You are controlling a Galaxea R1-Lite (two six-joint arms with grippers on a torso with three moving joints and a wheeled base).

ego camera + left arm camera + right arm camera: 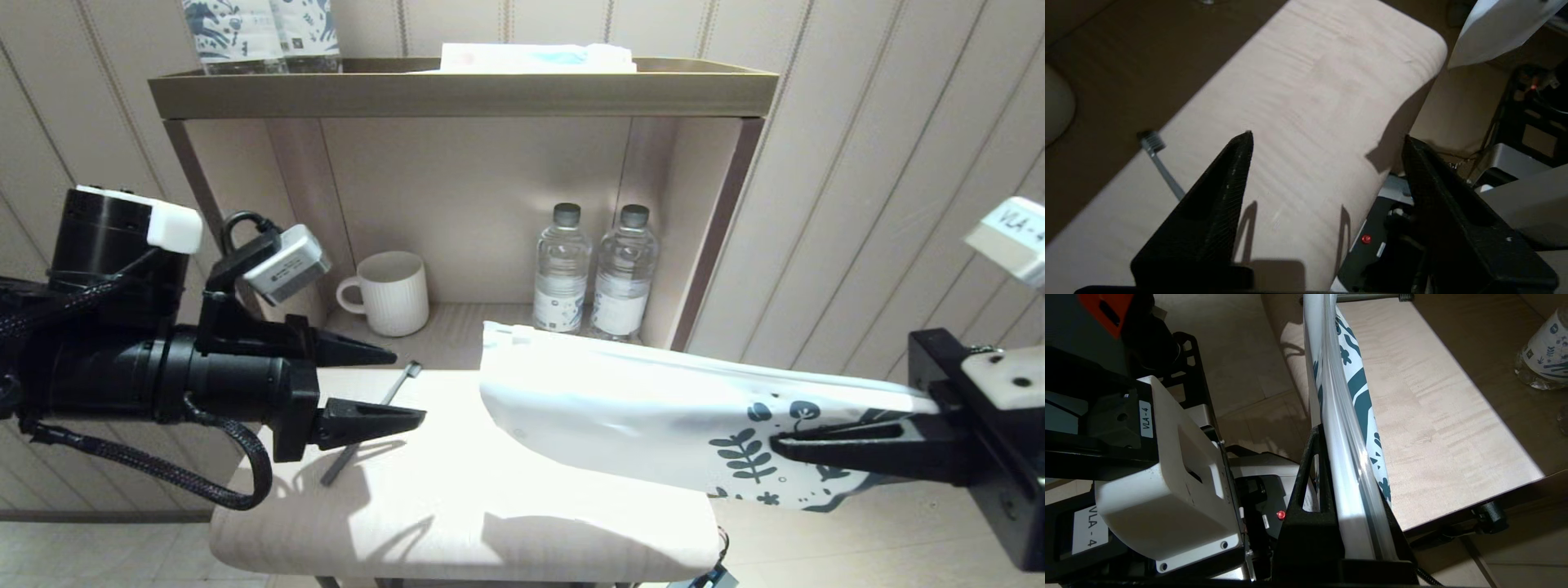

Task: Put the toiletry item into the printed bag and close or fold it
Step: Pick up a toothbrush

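Black and closed, the right hand (824, 451) at the head view's lower right pinches the printed bag (620, 408) by its leafy end, holding it in the air above the counter (490, 506). At left, the left hand (390, 387) gapes empty above the toiletry item (371, 425), lying left of centre. Grasping, inserting and closing remain.
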